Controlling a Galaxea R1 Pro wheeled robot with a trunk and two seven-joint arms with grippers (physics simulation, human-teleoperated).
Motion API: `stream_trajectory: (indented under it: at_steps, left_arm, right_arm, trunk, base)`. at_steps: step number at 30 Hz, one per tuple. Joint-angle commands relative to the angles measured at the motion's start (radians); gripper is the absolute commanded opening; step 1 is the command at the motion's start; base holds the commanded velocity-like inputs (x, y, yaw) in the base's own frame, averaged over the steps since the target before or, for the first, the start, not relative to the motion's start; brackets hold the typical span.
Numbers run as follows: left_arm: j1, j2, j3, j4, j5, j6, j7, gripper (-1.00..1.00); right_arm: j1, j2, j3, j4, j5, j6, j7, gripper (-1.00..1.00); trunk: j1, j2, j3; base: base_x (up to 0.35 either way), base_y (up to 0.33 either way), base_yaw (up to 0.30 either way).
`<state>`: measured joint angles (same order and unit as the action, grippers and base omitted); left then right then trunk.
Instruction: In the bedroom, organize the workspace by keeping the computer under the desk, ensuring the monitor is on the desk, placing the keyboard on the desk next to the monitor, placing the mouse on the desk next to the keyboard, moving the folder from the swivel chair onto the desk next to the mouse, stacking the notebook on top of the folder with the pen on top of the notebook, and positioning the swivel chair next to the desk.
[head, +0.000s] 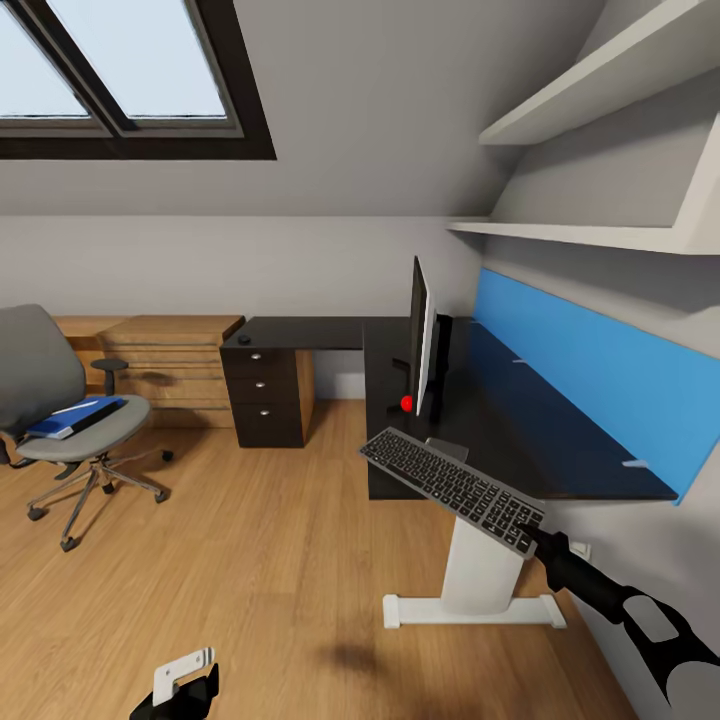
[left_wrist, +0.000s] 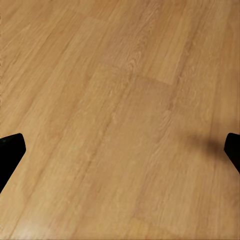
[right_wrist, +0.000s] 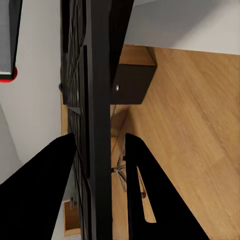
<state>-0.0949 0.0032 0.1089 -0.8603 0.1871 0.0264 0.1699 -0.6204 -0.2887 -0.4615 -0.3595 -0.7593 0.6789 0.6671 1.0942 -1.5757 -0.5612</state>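
Right gripper (head: 532, 535) is clamping one end of the slim silver-grey keyboard (head: 452, 487), holding it tilted over the black-topped desk's (head: 520, 440) front edge, just before the thin black monitor (head: 422, 338). Left gripper (left_wrist: 120, 150) is hanging over wooden floor (left_wrist: 120, 100), jaws apparently spread. Blue folder (head: 75, 416) is lying on the grey swivel chair (head: 60, 400).

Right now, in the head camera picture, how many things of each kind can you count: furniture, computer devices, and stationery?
Furniture: 3 (desk, swivel chair, wooden drawer unit)
Computer devices: 3 (monitor, keyboard held in the right tool, small dark mouse-like thing on the desk)
Stationery: 3 (folder, notebook and pen on the chair seat)
Total: 9
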Motion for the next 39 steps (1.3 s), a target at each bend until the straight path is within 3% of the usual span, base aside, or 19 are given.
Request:
stream_trajectory:
  at_steps: [1, 18, 39]
  left_arm:
    - [0.0, 0.0, -0.001, -0.001, 0.009, 0.003, 0.003, 1.0]
    - [0.0, -0.002, -0.003, 0.0, 0.008, 0.003, 0.003, 1.0]
    - [0.0, 0.0, -0.001, 0.001, 0.009, 0.003, 0.003, 1.0]
  right_arm:
    - [-0.001, 0.0, -0.005, 0.001, 0.001, 0.005, 0.001, -1.0]
    - [-0.001, 0.0, -0.005, -0.001, 0.001, 0.006, 0.001, -1.0]
    - [-0.001, 0.0, -0.005, -0.001, 0.001, 0.005, 0.0, -1.0]
  trunk:
    - [-0.004, 0.007, 0.002]
    - [-0.069, 0.126, 0.055]
    - [-0.069, 0.126, 0.055]
  base:
    - [0.0, 0.0, 0.0]
    - [0.0, 0.0, 0.0]
    - [-0.054, 0.057, 0.0]
